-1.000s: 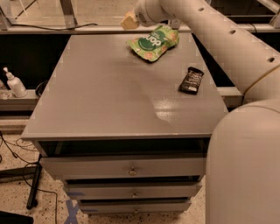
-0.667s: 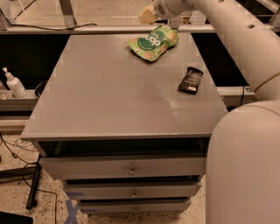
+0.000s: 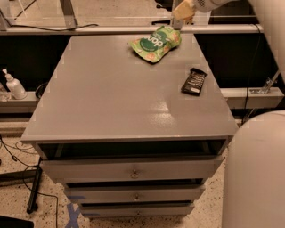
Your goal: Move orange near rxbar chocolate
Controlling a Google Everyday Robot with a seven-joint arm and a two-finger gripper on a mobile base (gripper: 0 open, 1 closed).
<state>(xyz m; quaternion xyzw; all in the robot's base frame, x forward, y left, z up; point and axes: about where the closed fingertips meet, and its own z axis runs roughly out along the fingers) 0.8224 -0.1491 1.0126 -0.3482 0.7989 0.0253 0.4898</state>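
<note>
The rxbar chocolate (image 3: 194, 81), a flat dark bar with pale lettering, lies near the right edge of the grey table (image 3: 111, 98). My gripper (image 3: 183, 10) is at the top of the view, above the table's far right corner, just beyond the green snack pouch (image 3: 156, 43). Its tip looks pale yellow. I see no orange on the table; whether it is inside the gripper I cannot tell. My arm runs off the top right corner.
The table top sits on a cabinet with several drawers (image 3: 133, 171), the top one slightly open. A white pump bottle (image 3: 13, 85) stands on a low shelf to the left. A metal rail (image 3: 111, 29) runs behind the table. My pale body (image 3: 258, 173) fills the lower right.
My gripper has moved to the right along the table's far edge, from left of the green pouch to above its right end, and a little higher. The pouch and bar have not moved.
</note>
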